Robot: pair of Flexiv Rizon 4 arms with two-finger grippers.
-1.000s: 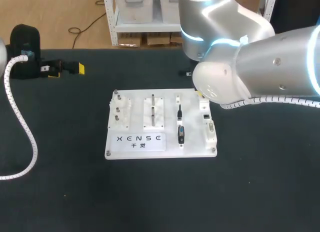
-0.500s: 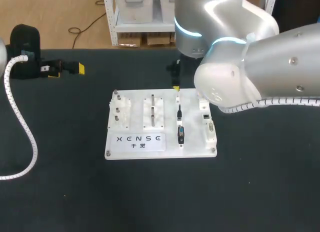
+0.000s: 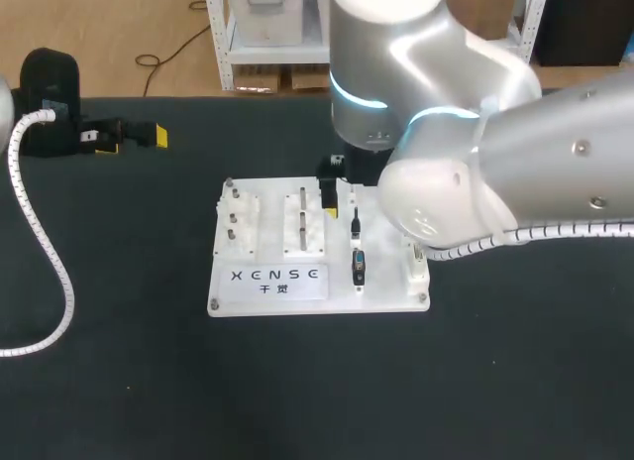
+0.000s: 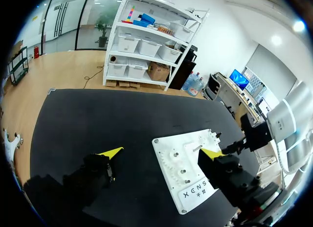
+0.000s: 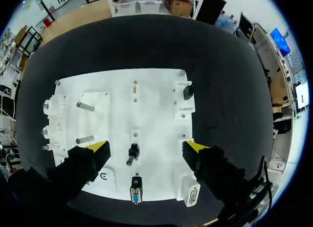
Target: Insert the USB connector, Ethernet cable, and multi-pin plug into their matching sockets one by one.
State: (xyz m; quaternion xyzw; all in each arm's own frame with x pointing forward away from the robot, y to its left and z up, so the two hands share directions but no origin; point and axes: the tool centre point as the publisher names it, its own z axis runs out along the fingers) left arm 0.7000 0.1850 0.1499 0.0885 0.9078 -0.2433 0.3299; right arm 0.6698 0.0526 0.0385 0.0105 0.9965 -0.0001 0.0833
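Observation:
A white socket board (image 3: 267,291) lies mid-table. Near its right side a small black plug (image 5: 132,152) rests in a holder, and a black multi-pin plug (image 5: 136,190) sits closer to the board's near edge. A white block (image 5: 185,102) on the far right of the board holds a black connector. My right gripper (image 5: 145,147) hovers open above the board, its fingers straddling the small black plug without touching it. In the head view only one of its fingers (image 3: 331,211) shows. My left gripper (image 4: 160,152) stands open and empty, off at the table's far left (image 3: 134,138).
Two metal pegs (image 5: 84,123) and a row of small posts (image 5: 46,126) stand on the board's left half. A white connector housing (image 5: 190,195) sits at its near right corner. A white corrugated hose (image 3: 45,252) runs along the table's left side.
My right arm has swung left and forward, bringing its gripper from behind the board's right rear corner to above the board's middle. The left arm has not moved.

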